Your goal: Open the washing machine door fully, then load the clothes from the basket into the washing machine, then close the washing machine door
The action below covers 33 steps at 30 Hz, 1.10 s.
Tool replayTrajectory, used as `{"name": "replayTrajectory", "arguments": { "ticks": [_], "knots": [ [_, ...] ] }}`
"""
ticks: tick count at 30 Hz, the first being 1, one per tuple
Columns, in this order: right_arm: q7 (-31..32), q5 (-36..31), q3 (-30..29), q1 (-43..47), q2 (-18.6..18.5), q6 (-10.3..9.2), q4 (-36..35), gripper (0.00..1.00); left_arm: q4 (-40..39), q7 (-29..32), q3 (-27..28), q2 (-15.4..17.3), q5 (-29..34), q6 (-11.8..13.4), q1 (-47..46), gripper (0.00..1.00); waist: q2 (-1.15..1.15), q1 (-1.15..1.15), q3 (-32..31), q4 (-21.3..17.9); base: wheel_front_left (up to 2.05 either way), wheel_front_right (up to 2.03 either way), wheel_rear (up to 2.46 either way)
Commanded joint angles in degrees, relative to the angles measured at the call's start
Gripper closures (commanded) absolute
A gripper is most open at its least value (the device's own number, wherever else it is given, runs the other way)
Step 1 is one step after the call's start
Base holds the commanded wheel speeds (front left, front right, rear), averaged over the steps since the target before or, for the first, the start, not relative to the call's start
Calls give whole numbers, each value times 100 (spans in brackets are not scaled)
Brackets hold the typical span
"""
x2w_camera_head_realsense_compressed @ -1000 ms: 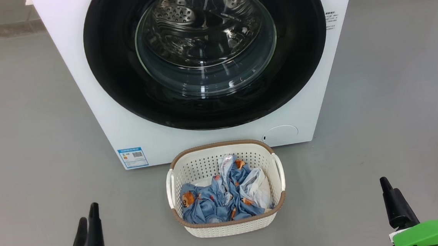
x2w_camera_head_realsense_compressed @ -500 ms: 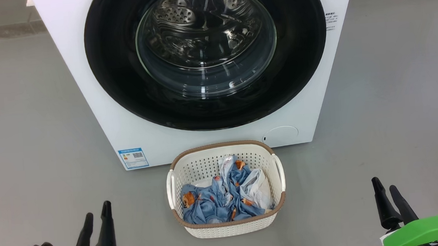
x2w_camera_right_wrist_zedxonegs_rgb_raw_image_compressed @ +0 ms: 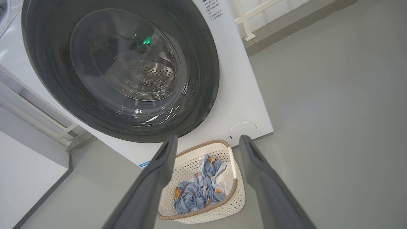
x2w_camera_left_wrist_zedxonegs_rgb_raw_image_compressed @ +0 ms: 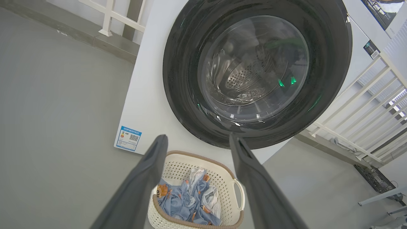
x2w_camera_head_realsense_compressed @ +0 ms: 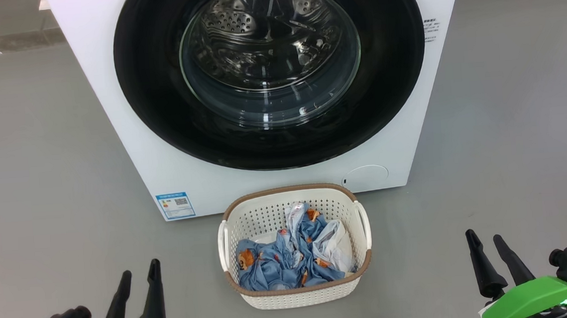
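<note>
Both arms have crept inward since a second ago: my left gripper [x2w_camera_head_realsense_compressed: 140,268] sits near-left and my right gripper [x2w_camera_head_realsense_compressed: 482,235] near-right, each with its dark fingers spread and empty. Between them, on the grey floor [x2w_camera_head_realsense_compressed: 40,171], stands the cream-white perforated plastic basket [x2w_camera_head_realsense_compressed: 298,297] with a brown rim, holding crumpled blue printed clothes [x2w_camera_head_realsense_compressed: 286,263] and some white cloth. Just beyond it, the white front-loading washing machine [x2w_camera_head_realsense_compressed: 165,177] has its large round black-rimmed glass door [x2w_camera_head_realsense_compressed: 270,55] shut flush
</note>
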Motion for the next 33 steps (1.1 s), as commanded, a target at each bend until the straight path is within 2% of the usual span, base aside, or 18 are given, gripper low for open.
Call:
{"name": "replayTrajectory", "arguments": {
  "ticks": [1,13,33],
  "knots": [
    [-60,-248,149,-293,-55,6,-189,0,-81,-91,84,130,199,-38,-261,0,0,0,-7,5,0,0,0],
    [-60,-967,272,-301,-46,7,-286,0,121,-261,-60,159,785,-32,-360,0,0,0,-21,8,0,0,0],
    [-217,-2441,197,-332,-22,8,-352,0,252,-458,-277,244,1908,141,-466,0,0,0,-50,13,0,0,0]
  ]
}}
